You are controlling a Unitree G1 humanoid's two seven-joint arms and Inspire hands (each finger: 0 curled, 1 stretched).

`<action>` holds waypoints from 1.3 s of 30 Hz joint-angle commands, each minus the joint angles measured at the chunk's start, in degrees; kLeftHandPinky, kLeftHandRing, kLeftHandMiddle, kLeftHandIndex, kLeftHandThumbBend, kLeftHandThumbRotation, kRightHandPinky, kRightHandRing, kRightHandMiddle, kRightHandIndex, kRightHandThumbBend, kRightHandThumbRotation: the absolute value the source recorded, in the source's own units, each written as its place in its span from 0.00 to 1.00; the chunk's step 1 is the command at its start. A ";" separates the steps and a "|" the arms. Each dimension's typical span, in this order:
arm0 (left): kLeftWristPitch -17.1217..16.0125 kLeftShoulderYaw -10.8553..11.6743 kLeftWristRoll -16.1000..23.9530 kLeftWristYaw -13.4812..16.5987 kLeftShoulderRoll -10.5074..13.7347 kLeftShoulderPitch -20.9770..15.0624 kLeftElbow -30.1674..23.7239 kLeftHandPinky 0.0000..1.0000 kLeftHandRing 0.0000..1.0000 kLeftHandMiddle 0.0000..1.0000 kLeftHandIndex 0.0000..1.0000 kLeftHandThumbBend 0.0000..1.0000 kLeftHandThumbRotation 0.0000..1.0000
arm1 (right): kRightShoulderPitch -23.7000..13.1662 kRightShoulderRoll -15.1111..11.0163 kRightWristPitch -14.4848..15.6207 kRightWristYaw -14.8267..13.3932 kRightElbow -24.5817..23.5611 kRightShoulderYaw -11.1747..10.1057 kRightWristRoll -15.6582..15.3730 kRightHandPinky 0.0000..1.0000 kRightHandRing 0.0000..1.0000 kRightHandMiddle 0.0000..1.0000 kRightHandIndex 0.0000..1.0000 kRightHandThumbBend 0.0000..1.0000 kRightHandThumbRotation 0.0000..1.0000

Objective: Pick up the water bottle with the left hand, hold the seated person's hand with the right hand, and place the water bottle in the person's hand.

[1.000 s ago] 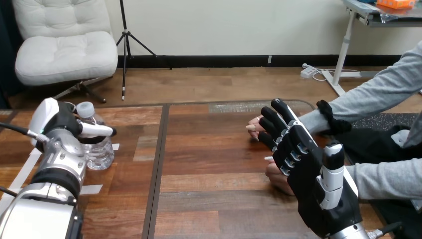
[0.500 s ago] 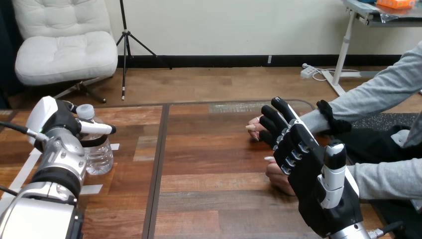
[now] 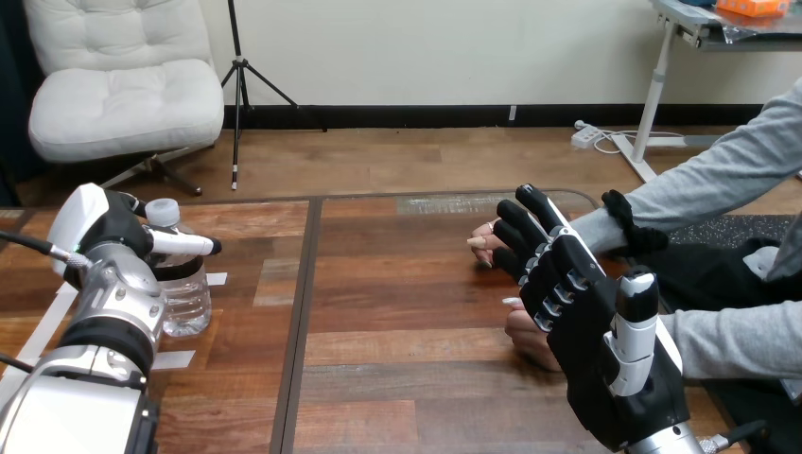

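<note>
Head view | left hand (image 3: pixel 106 229) clasped round water bottle (image 3: pixel 186 295) | right hand (image 3: pixel 598 336) fingers straight, spread, overlapping person's hands (image 3: pixel 526 342)

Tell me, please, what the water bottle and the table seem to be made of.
The water bottle looks like thin clear plastic with a glossy finish: the table's brown shows through its ribbed wall. Its cap seems to be pale opaque plastic. The table looks like wood planks with a smooth, slightly shiny finish, judging by the grain and seams; it could also be wood-look laminate.
</note>
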 commanded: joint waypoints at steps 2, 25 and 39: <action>-1.58 -0.10 0.59 1.57 1.50 -4.73 -1.23 0.38 0.46 0.50 0.53 0.77 0.00 | -1.68 0.25 -1.12 -0.28 -2.75 0.03 0.62 1.00 0.98 0.97 0.98 1.00 1.00; -4.91 -0.27 0.69 1.41 2.19 -3.92 -1.67 0.46 0.51 0.55 0.53 0.77 0.00 | -1.68 0.36 -1.25 -0.29 -2.57 0.06 0.77 1.00 0.98 0.96 0.97 1.00 1.00; -9.08 0.22 0.31 3.07 2.23 -2.55 -1.82 0.50 0.55 0.57 0.53 0.80 0.00 | -1.78 0.34 -1.35 -0.24 -2.18 0.04 0.66 1.00 0.98 0.96 0.98 1.00 1.00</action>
